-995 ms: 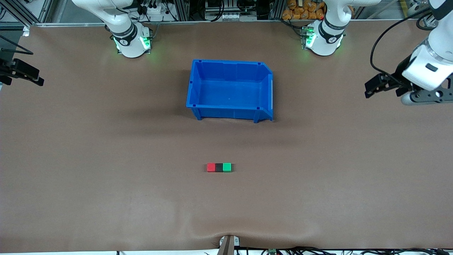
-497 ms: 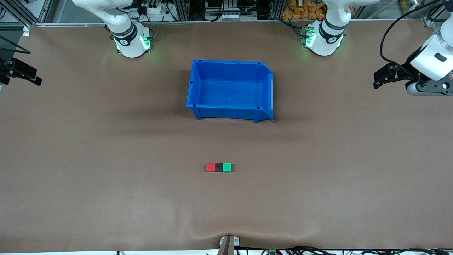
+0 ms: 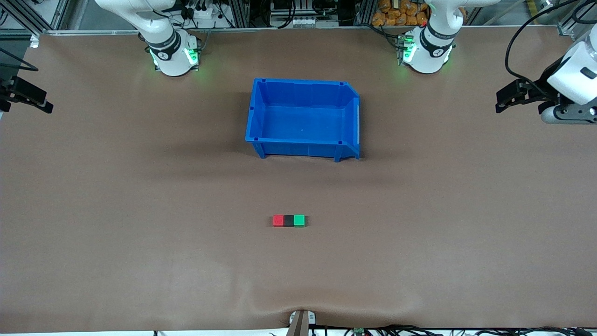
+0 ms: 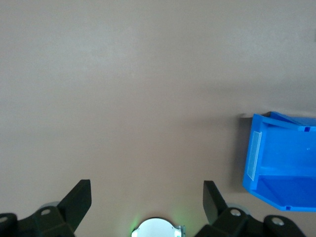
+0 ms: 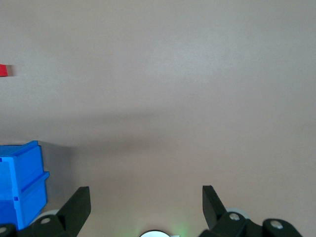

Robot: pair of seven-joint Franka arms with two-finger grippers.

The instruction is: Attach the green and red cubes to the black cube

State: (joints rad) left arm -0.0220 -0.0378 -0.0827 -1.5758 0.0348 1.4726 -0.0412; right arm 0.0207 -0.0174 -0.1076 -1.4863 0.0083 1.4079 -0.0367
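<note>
The red cube (image 3: 278,220), the black cube (image 3: 288,220) and the green cube (image 3: 299,220) sit touching in one row on the brown table, black in the middle, nearer to the front camera than the blue bin. The red cube's edge also shows in the right wrist view (image 5: 3,70). My left gripper (image 3: 506,99) is open and empty over the left arm's end of the table; the left wrist view (image 4: 146,193) shows its jaws wide apart. My right gripper (image 3: 32,97) is open and empty over the right arm's end, as the right wrist view (image 5: 145,197) shows.
An empty blue bin (image 3: 303,82) stands mid-table between the cubes and the arm bases. It also shows in the left wrist view (image 4: 281,163) and the right wrist view (image 5: 19,182). A small clamp (image 3: 301,322) sits at the table's front edge.
My left gripper has drawn back toward the left arm's end of the table and risen. My right gripper has stayed almost still. The cubes have not moved.
</note>
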